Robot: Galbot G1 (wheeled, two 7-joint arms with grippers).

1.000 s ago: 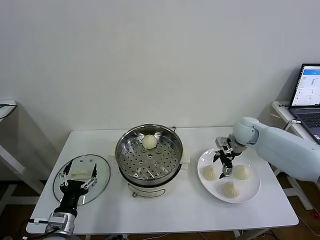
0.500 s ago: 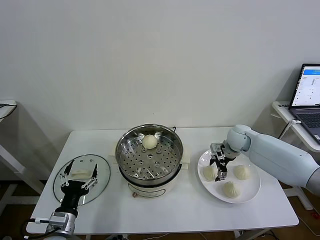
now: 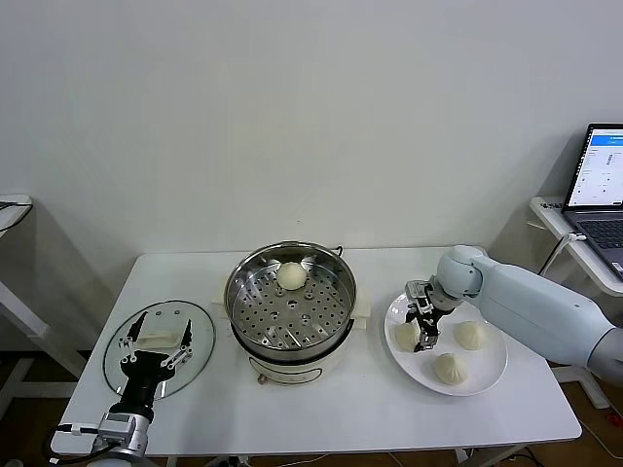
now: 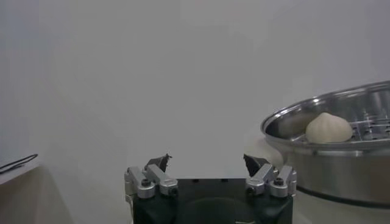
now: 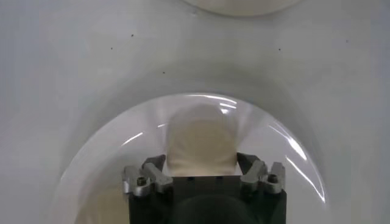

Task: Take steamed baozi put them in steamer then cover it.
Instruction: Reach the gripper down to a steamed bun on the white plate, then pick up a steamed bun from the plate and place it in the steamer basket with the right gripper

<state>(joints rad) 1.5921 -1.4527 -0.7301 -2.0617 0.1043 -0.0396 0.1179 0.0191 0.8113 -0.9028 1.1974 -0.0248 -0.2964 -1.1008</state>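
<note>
Now – right end effector (image 3: 421, 329) closing on plate's left baozi (image 3: 407, 336) | left end effector (image 3: 154, 343) – open, over lid (image 3: 200, 333)

Steamer (image 3: 290, 309): wide shiny steel pot w/ perforated tray inside, white base & side handles, upright, uncovered, mid-bench; 1 cream-white dome baozi in the steamer (image 3: 291, 275) sits on the tray at its far side. 3 more baozi lie well apart to the robot's right of the steamer, all pleated & round: left baozi (image 3: 407, 336) nearest the steamer, w/ the right tool (image 3: 424, 329) down on it and its fingers on either side of the bun; far-right baozi (image 3: 470, 335) beside it; near baozi (image 3: 449, 368) closest to the front edge, free
</note>
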